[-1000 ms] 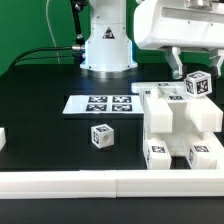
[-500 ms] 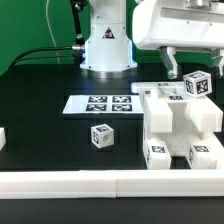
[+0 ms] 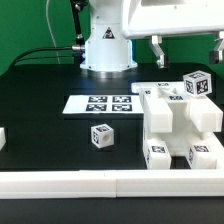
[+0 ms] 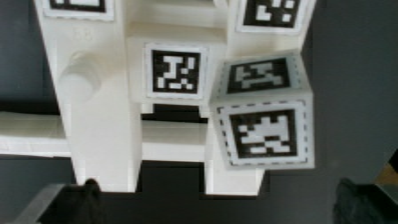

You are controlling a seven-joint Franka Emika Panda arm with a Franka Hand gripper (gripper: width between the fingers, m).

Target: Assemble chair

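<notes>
The partly built chair (image 3: 180,122) is a chunky white block of joined parts at the exterior view's right, with tags on its top and front feet. A small tagged piece (image 3: 197,85) sits on its upper back corner. My gripper (image 3: 188,50) hangs above that piece, open and empty, clear of it. In the wrist view the chair's tagged bars (image 4: 175,75) and a tilted tagged piece (image 4: 260,135) lie below the dark fingertips (image 4: 71,203), with nothing between them. A loose tagged cube (image 3: 101,135) rests on the black table.
The marker board (image 3: 100,103) lies flat in the middle. A long white rail (image 3: 100,182) runs along the front edge. The robot base (image 3: 107,45) stands at the back. A white part (image 3: 2,138) shows at the exterior view's left edge.
The gripper has risen straight up from beside the small tagged piece on the chair, with its jaws spread wide. The parts have not moved.
</notes>
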